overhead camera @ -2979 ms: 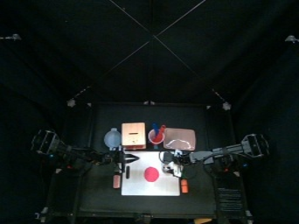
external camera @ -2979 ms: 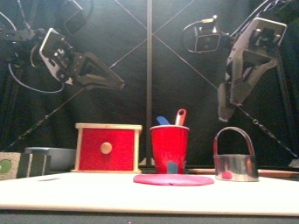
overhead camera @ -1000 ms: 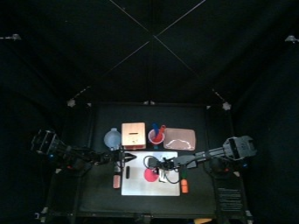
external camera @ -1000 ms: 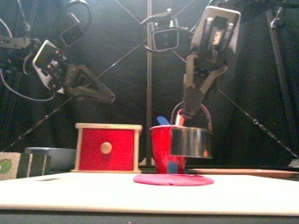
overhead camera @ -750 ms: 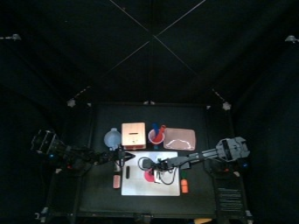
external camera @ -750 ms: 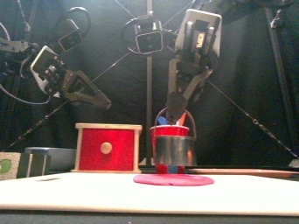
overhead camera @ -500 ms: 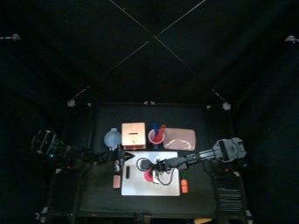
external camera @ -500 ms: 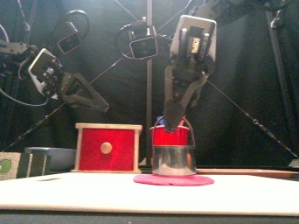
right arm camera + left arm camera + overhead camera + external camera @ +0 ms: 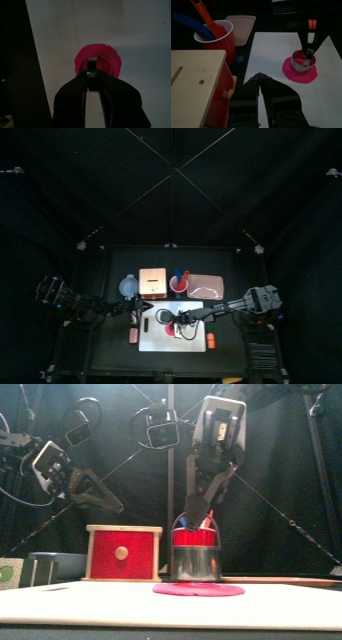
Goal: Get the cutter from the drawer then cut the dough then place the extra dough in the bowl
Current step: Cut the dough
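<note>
Just beside the wooden box (image 9: 123, 552), the left gripper (image 9: 258, 76) is held in the air, its jaws pressed together. At the middle, the cutter (image 9: 195, 562) is held just above the pink dough (image 9: 198, 589) on the white board (image 9: 80, 606), its wire handle clamped by the right gripper (image 9: 90, 75).

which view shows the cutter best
Front view: the cutter is large and side-on over the dough, wire handle in the right hand. Left wrist view shows it smaller, from above; top view, tiny; right wrist view, mostly hidden by the hand.
</note>
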Controlling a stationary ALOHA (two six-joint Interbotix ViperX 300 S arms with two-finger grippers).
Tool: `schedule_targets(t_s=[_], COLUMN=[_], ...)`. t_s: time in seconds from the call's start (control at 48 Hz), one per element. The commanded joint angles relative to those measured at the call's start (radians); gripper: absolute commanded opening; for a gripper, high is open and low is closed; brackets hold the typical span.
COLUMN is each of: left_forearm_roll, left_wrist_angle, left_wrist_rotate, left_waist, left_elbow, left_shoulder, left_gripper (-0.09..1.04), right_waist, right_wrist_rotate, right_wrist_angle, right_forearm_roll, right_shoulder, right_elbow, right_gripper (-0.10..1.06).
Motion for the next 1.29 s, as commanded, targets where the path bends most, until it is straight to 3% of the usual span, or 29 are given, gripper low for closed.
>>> schedule_targets(t_s=[0.021,0.667,1.292], left_forearm_roll=[-0.002,-0.006,0.000], left_wrist_angle=[-0.009,-0.009,-0.031], left_wrist_rotate=[0.000,0.000,0.003], left_waist=[0.003,0.003,-0.017], left_elbow=[-0.008,-0.008,-0.032], left_shoulder=[-0.011,-0.011,-0.011], left_gripper=[0.45,0.45,0.46], right_waist=[0.002,-0.005,0.000], right_wrist_rotate=[-0.002,0.006,0.005], right_wrist_angle=[-0.005,-0.002,-0.031], right_forearm_roll=[0.008,0.015,-0.025], right_shoulder=[-0.020,0.009,-0.029], right_elbow=[-0.023,-0.012,-0.012], right_gripper=[0.55,0.59,0.91])
